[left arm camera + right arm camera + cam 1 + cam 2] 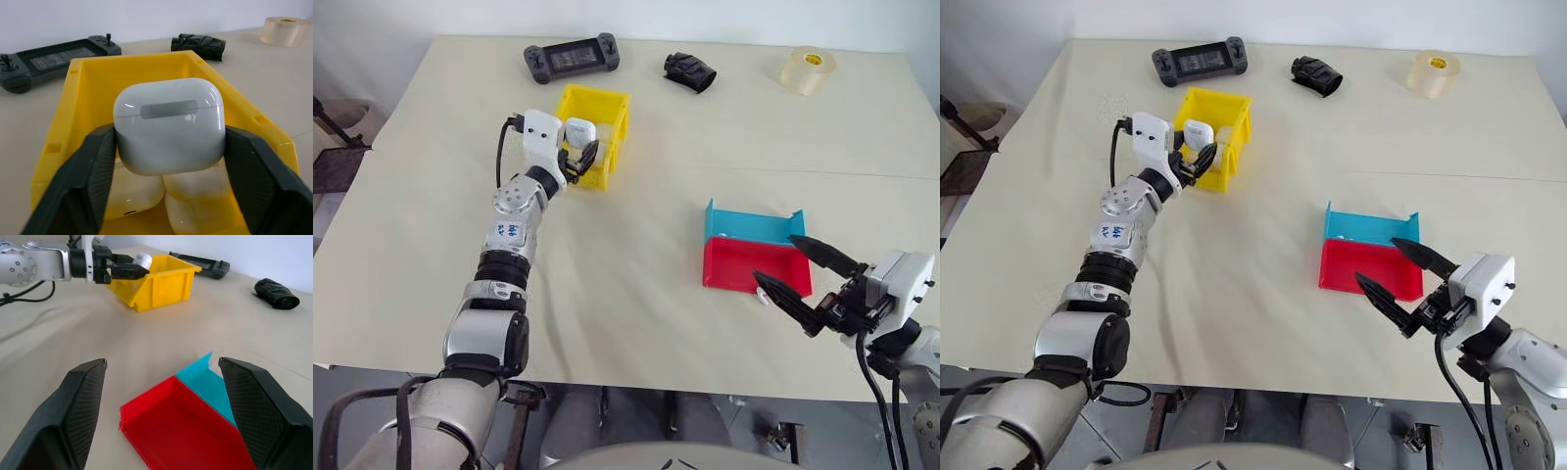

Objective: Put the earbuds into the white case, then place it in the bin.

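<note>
The left end effector (579, 155) reaches over the near lip of the bin (610, 106), which sits at the far left of the worktop (636, 225). The white case (168, 125), lid shut, sits between its two black fingers (88, 181), which touch both sides of it, above other white cases (134, 196) lying in the bin. The right end effector (795, 272) hangs with fingers spread wide and nothing between them, just near of the red tray (744, 262) and the blue tray (749, 225). A game controller (572, 57), a black pouch (690, 70) and a tape roll (807, 70) lie along the far edge.
</note>
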